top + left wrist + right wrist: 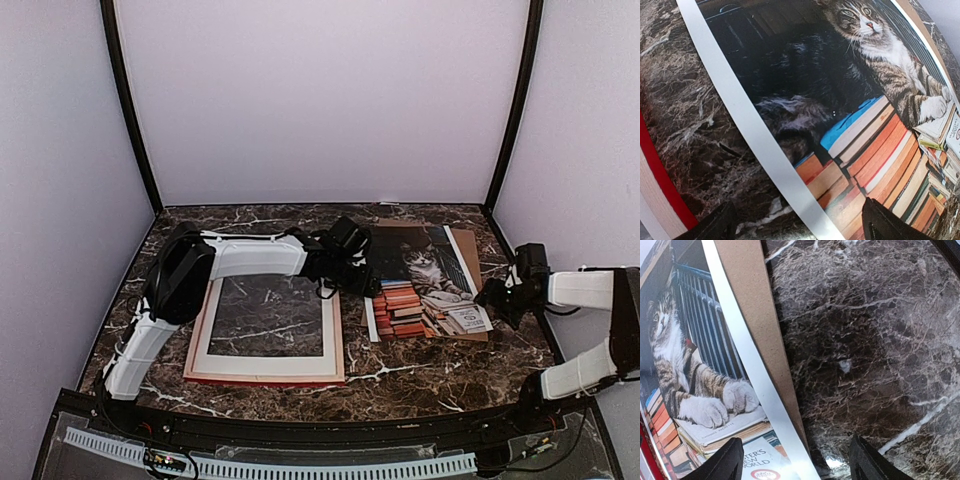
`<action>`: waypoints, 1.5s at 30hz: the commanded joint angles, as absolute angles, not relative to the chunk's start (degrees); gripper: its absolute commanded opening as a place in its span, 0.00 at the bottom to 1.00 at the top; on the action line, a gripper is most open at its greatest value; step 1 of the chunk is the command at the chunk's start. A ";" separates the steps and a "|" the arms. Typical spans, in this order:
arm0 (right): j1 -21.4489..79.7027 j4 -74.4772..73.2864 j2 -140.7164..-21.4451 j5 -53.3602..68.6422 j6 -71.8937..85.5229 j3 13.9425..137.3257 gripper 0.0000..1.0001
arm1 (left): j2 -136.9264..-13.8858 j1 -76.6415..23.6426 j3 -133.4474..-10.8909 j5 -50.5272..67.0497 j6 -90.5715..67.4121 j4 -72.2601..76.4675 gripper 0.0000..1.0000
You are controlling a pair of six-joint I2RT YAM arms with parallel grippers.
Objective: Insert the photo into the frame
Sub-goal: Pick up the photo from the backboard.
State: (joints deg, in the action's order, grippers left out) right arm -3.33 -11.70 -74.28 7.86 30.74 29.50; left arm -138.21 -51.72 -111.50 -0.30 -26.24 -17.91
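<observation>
Tabletop (420, 378) of dark brown, white-veined marble pattern carries all parts. We find the large, thin rectangular picture frame (270, 367) lying flat on the left-centre area. Its upper side is pale, a red edge shows along the near rail, and the marble is visible through its opening.

The rectangular photo (425, 275), a white-bordered print of a tabby cat resting on stacked books, lies flat just to the right of the frame. A strip of bare marble separates the two, so the photo is outside the frame. The photo rests on a brown cardboard backing board (468, 245), which shows beyond its far and right edges.

We see the left gripper (352, 268) over the left edge of the photo. In the left wrist view its fingers stand wide apart with nothing between them. One fingertip (715, 225) is over the marble strip and the other is over the printed books. The white border runs between them.

The right gripper (500, 297) is at the right edge of the backing board. In the right wrist view its fingers are also spread and empty. One is over the photo's near corner and the other is over bare marble. We cannot tell whether any fingertip touches the surface.
</observation>
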 commanded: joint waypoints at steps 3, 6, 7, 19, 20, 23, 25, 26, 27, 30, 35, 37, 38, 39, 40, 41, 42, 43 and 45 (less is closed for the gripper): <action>-3.52 -13.74 -72.28 12.24 31.53 26.65 0.69 | -140.92 -51.03 -113.06 5.66 -28.25 -19.67 0.90; -3.54 -15.10 -70.46 11.93 32.13 25.54 0.66 | -141.28 -51.17 -113.12 7.26 -29.23 -19.21 0.90; -3.52 -15.36 -69.79 12.01 32.49 25.15 0.64 | -141.35 -51.21 -113.16 7.37 -29.34 -19.11 0.89; -2.99 -17.15 -64.96 12.84 34.37 22.93 0.47 | -141.81 -51.63 -112.44 9.29 -30.77 -17.55 0.81; -2.99 -17.21 -64.84 12.91 34.38 22.94 0.46 | -141.83 -51.66 -112.38 9.39 -30.86 -17.33 0.81; -2.99 -17.38 -63.86 12.96 34.37 22.94 0.41 | -141.86 -51.74 -111.91 9.87 -31.22 -17.00 0.78; -2.99 -17.47 -62.96 13.14 34.53 22.94 0.37 | -141.88 -51.80 -111.68 9.91 -31.35 -16.76 0.77; -2.99 -17.54 -62.56 13.27 34.55 23.02 0.36 | -141.87 -51.83 -111.57 9.97 -31.48 -16.68 0.76; -3.01 -17.60 -62.19 13.39 34.59 23.03 0.34 | -141.86 -51.83 -111.51 10.05 -31.52 -16.63 0.76; -2.99 -17.97 -61.34 13.69 34.71 23.27 0.31 | -141.79 -51.85 -111.10 10.19 -31.83 -16.44 0.74; -2.95 -18.02 -60.71 14.27 34.82 23.23 0.27 | -141.77 -51.90 -110.84 10.28 -31.94 -16.18 0.73; -2.97 -17.95 -60.80 14.25 34.72 23.14 0.26 | -141.78 -51.89 -110.78 10.33 -32.03 -16.10 0.72; -2.99 -17.86 -60.96 14.32 34.72 23.05 0.24 | -141.77 -51.89 -110.71 10.38 -32.00 -16.13 0.72; -2.97 -17.77 -61.08 14.35 34.68 22.96 0.23 | -141.73 -51.92 -110.68 10.38 -32.00 -16.07 0.72; -2.96 -17.60 -61.23 14.42 34.57 22.88 0.22 | -141.69 -51.94 -110.68 10.42 -32.06 -16.08 0.72; -2.99 -17.33 -61.40 14.55 34.58 22.73 0.21 | -141.64 -51.94 -110.71 10.45 -32.03 -15.99 0.72; -2.99 -17.03 -61.57 14.62 34.47 22.57 0.21 | -141.58 -51.90 -110.62 10.52 -32.07 -16.00 0.72; -3.03 -16.76 -61.93 14.58 34.40 22.40 0.21 | -141.50 -51.92 -110.58 10.58 -32.07 -15.95 0.72; -2.94 -16.16 -62.66 14.56 34.13 22.32 0.20 | -141.32 -51.90 -110.56 10.59 -32.08 -15.87 0.72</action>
